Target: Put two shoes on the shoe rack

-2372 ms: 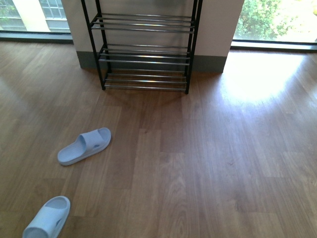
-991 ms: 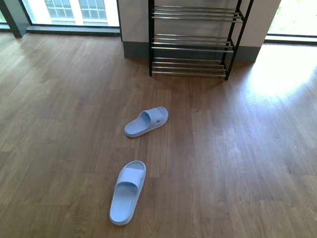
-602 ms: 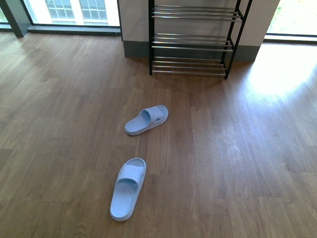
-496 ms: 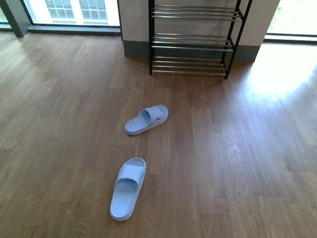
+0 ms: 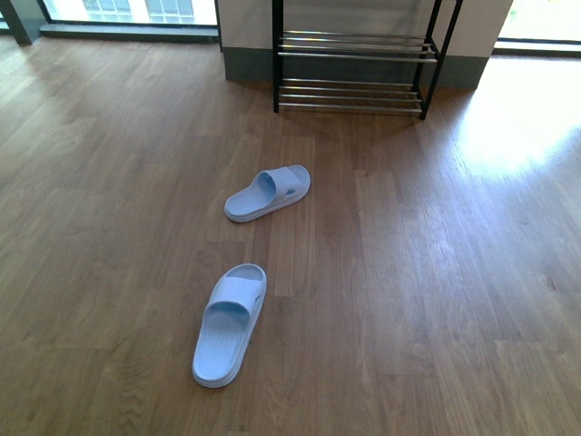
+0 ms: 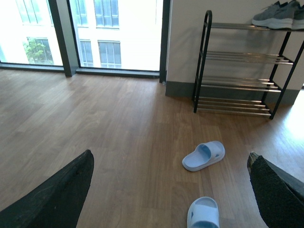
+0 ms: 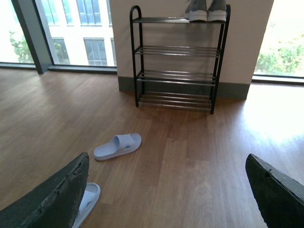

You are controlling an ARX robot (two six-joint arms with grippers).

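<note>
Two light blue slide shoes lie apart on the wooden floor, the far one [image 5: 268, 193] and the near one [image 5: 230, 324]. The black shoe rack [image 5: 354, 56] with chrome bars stands against the wall behind them. A pair of grey sneakers [image 7: 206, 10] rests on its top tier. My left gripper [image 6: 170, 156] hangs open above the floor, with the far slide [image 6: 204, 156] and near slide [image 6: 203, 214] on the floor well beyond its fingers [image 6: 57, 194]. My right gripper [image 7: 166, 157] is open too, high over bare floor, the slides [image 7: 118, 146] off to one side. Neither gripper appears in the front view.
Tall windows [image 6: 118, 33] flank the white wall section behind the rack [image 6: 237, 57]. Bright sunlight falls on the floor [image 5: 508, 118] at the right. Wooden floor surrounds both slides on all sides.
The front view swung so the slides went from the lower left to the middle, then the whole scene slid up in the frame. The slides have not moved on the floor.
</note>
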